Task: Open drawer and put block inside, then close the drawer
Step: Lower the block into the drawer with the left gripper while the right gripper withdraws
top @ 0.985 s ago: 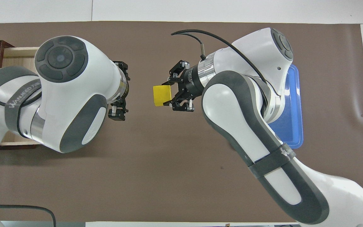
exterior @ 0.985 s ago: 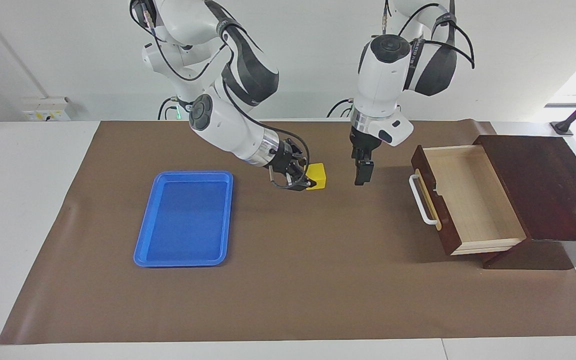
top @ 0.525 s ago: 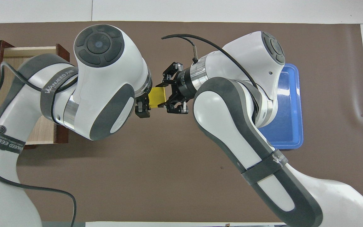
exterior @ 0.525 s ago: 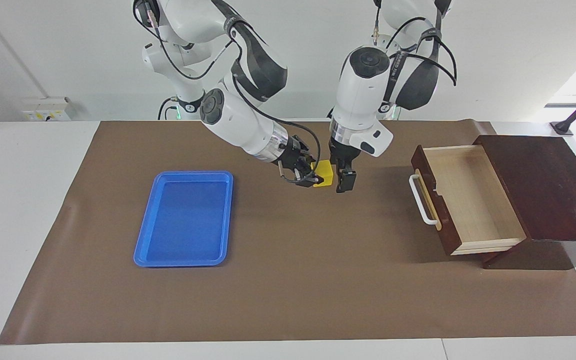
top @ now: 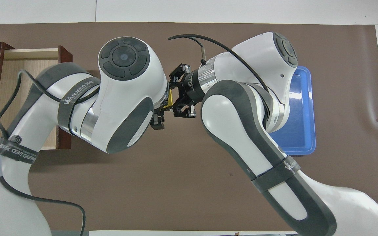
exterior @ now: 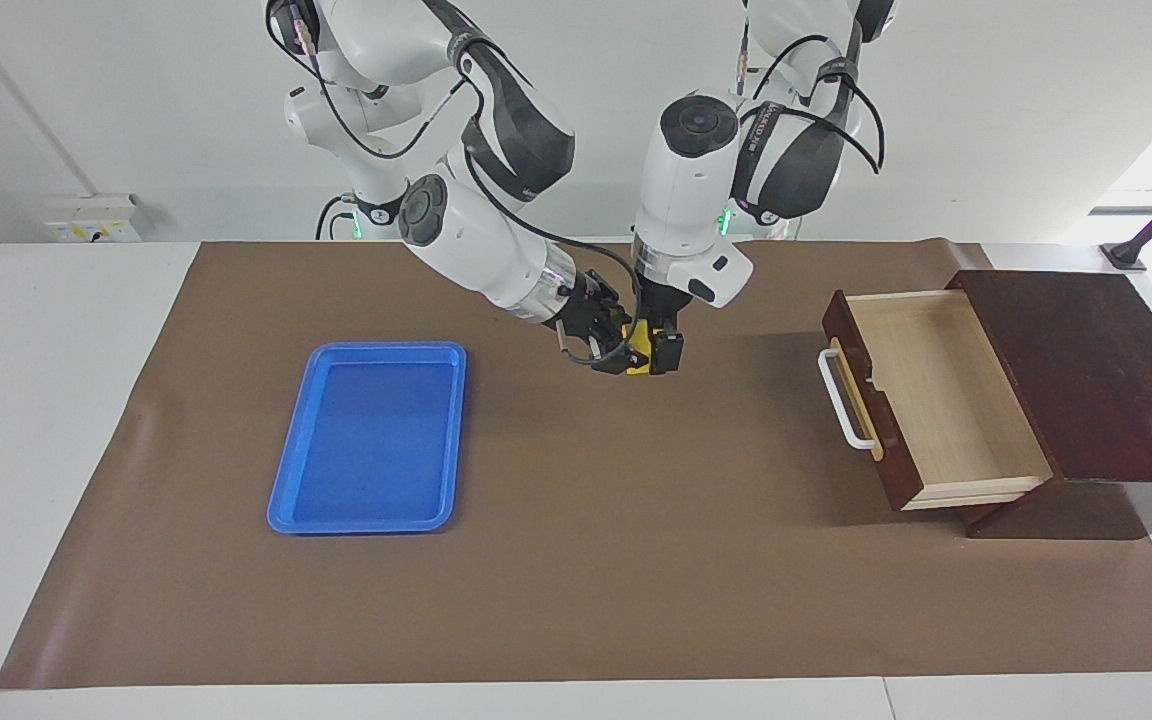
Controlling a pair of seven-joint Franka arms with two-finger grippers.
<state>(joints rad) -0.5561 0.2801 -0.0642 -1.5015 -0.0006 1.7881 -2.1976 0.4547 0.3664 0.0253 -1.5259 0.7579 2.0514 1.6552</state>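
I have the small bright yellow cube block (exterior: 642, 352) up in the air over the brown mat (exterior: 576, 560), between the flat blue plastic tray (exterior: 372, 436) and the dark reddish-brown wooden box (exterior: 1086, 370). The right gripper (exterior: 619, 352) is clenched on the block from the tray's side. The left gripper (exterior: 663, 352) comes straight down onto the same block from above, its fingers flanking it; whether they already press on it I cannot tell. The drawer (exterior: 936, 400), pale wood inside with a white bar handle (exterior: 841, 400), stands pulled out and empty at the left arm's end of the table.

My worry is the handover. If the right gripper lets go before the left one has a firm hold, I expect the block to drop to the mat and perhaps roll. Two sets of fingers crowd one small cube, so they could also clash or twist it askew.

From overhead, the left arm's bulky wrist covers nearly everything: only a thin yellow sliver (top: 169, 98) shows, and the left fingertips are mostly hidden. The drawer is partly cut off there by the same arm.
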